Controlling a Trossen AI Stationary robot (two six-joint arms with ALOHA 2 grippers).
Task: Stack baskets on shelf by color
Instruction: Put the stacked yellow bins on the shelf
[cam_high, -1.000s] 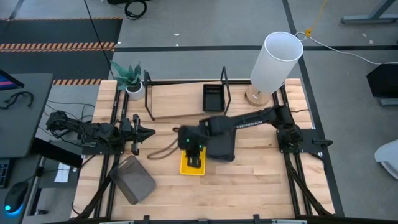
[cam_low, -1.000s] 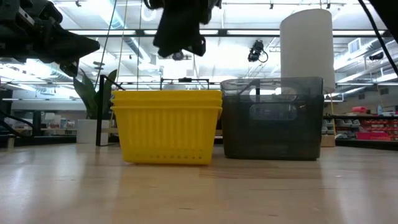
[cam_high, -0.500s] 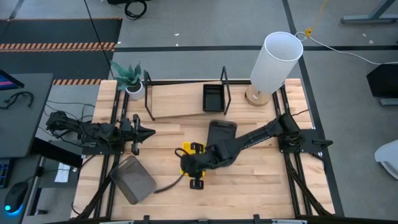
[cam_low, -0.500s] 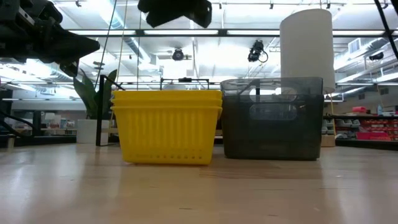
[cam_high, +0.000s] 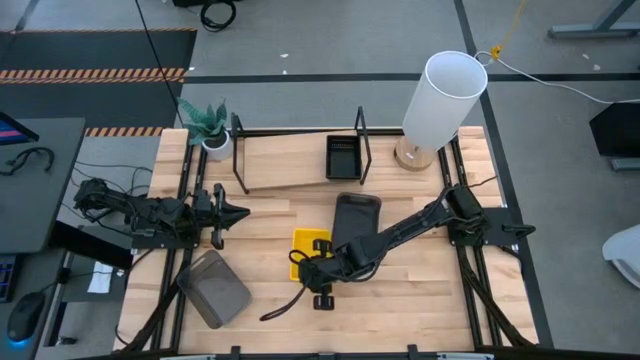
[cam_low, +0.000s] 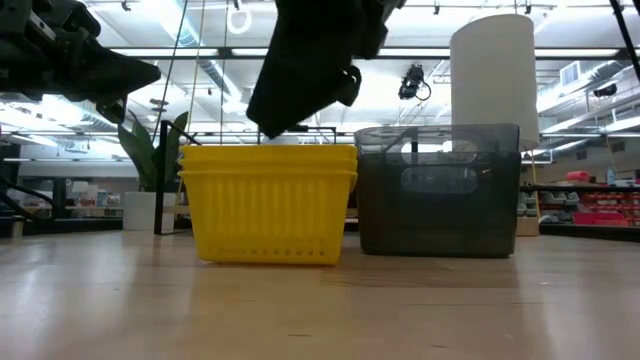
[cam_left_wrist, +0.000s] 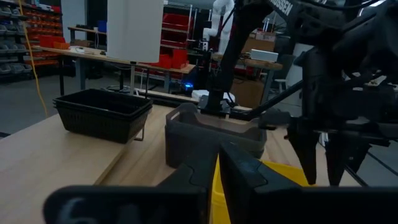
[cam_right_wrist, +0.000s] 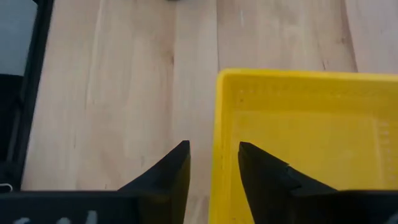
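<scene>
A light wooden worktop (cam_high: 420, 290) seen from above. The right arm reaches across it, and its pincer (cam_right_wrist: 211, 163) hangs with fingers spread astride one wall of a stack of yellow baskets (cam_high: 304, 246) near the middle of the worktop, not gripping. A dark grey basket (cam_high: 356, 214) sits just beside the stack; another grey basket (cam_high: 214, 288) lies at the front left. A small black basket (cam_high: 343, 157) rests on the shelf (cam_high: 285, 160) at the back. The left pincer (cam_high: 236, 212) waits at the left edge, pressed together, holding nothing
</scene>
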